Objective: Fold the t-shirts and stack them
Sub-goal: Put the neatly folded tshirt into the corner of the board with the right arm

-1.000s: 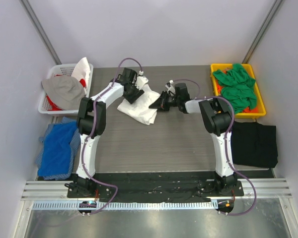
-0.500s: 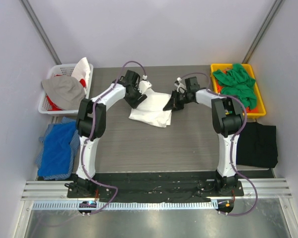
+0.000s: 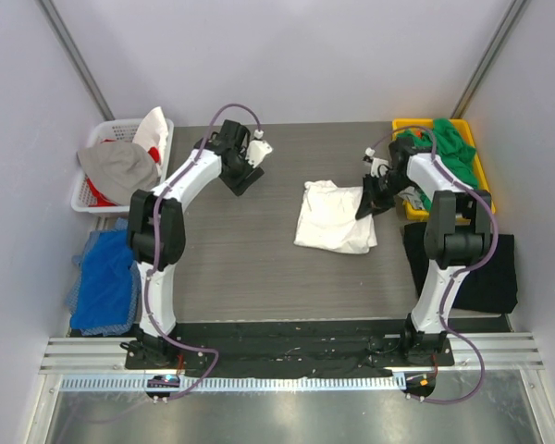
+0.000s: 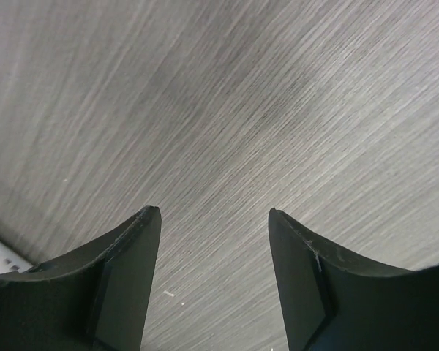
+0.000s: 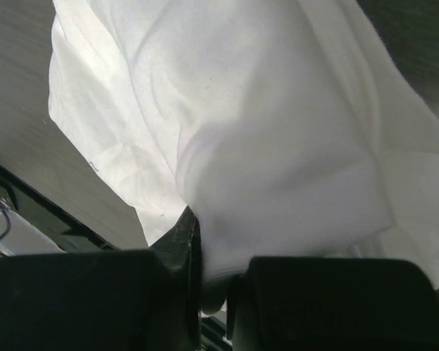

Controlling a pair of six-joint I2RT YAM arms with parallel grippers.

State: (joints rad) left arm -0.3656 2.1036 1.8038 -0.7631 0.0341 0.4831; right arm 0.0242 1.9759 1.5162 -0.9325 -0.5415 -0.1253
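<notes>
Grey wood-grain table [image 3: 259, 268], with the white shirt [image 3: 331, 220] folded flat just right of centre in the top view, roughly as wide as it is tall. Looks like the right gripper [image 3: 368, 201] is pinched tight on its right edge, so the cloth lies to its left. Meanwhile the left gripper [image 3: 240, 176] is spread wide and holding nothing, well apart at upper left. With the black shirt [image 3: 476, 268] at lower right, I'd guess the right arm does the placing.

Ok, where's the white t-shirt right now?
In the top view the white t-shirt lies on the table right of centre, its right edge pinched in the right claw, just left of the yellow bin and the black t-shirt.
</notes>
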